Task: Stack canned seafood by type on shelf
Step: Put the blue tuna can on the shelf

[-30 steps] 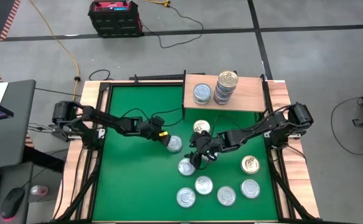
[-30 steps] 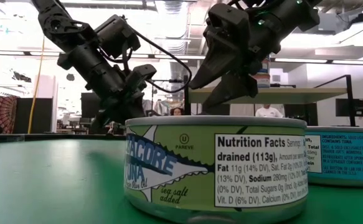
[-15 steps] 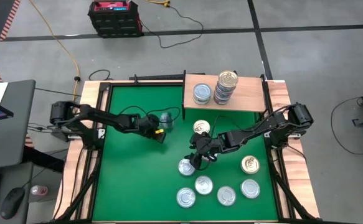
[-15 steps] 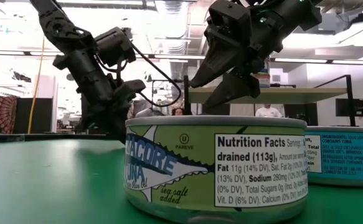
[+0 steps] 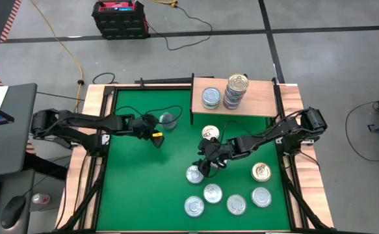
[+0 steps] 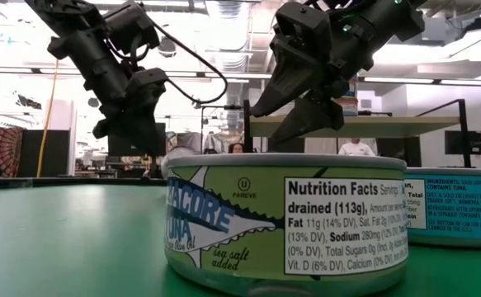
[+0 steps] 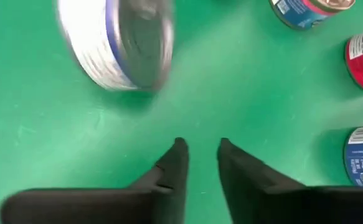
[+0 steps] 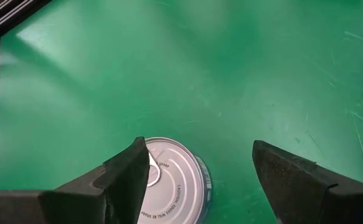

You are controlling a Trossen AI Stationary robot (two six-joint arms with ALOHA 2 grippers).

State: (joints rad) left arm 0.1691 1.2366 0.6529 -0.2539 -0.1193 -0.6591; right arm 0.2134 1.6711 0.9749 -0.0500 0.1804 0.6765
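Table [image 5: 137, 188] green, wood-bordered; grey floor. Left fingers [image 7: 180, 163] slightly parted, empty; right fingers [image 8: 137, 167] wide, empty.

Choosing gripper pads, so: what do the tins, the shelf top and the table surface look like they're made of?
Tins: apparently metal, with shiny silvery pull-tab lids; the nearest tin has a printed, probably paper label.
Shelf: light wood, with visible grain and a matte finish.
Table surface: green and matte, with fine scuffs; possibly felt or a mat.
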